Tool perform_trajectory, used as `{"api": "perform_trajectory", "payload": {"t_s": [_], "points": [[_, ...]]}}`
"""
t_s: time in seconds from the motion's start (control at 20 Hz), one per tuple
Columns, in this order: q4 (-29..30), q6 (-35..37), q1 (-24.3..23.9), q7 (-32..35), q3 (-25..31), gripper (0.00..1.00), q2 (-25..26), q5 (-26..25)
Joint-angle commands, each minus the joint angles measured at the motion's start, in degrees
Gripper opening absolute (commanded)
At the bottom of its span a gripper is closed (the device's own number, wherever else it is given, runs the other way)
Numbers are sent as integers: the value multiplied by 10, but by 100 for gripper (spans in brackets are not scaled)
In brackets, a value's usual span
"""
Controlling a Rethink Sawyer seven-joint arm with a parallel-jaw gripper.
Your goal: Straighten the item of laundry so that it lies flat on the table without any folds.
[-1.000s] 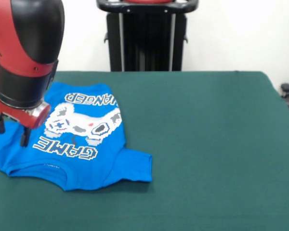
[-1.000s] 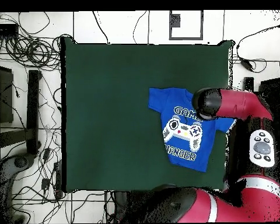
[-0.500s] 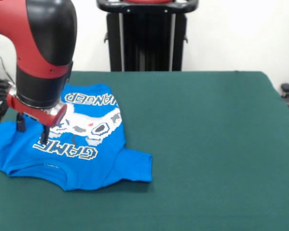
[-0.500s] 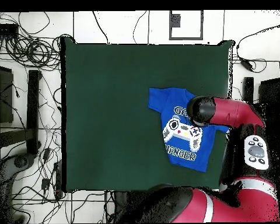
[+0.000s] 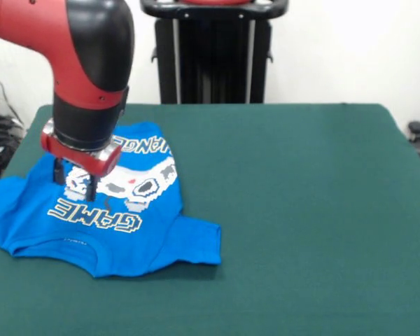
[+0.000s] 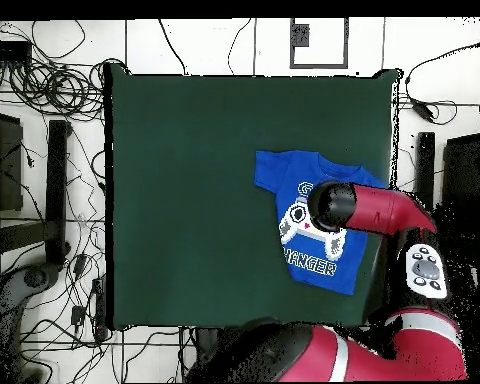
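Note:
The item of laundry (image 5: 136, 241), a bright blue T-shirt, lies print side up on the left part of the table (image 5: 301, 210). Its controller print and white lettering face up, and one sleeve sticks out toward the table's middle. My gripper (image 5: 75, 180) hangs open just over the print's left side, with nothing between its fingers. In the overhead view the item of laundry (image 6: 289, 168) lies close to the right edge of the table (image 6: 184, 200). The arm's wrist (image 6: 334, 207) covers the middle of the shirt and hides the gripper there.
The dark green table extends far to the right of the shirt in the front view. A black stand (image 5: 213, 56) rises behind the far edge. Overhead, cables (image 6: 44, 90) lie on the floor beside the table's left side.
The arm has swung from over the shirt's outer sleeve toward the printed middle, lowering slightly. The gripper stays open. The shirt has not visibly moved.

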Motion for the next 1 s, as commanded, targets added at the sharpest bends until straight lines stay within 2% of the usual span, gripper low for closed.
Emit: {"api": "perform_trajectory", "payload": {"t_s": [0.05, 0.65, 1.0], "points": [[142, -52, 43, 199, -2, 100, -15, 61], [215, -85, 75, 193, -25, 100, -42, 127], [233, -111, 84, 191, -30, 100, -30, 147]]}}
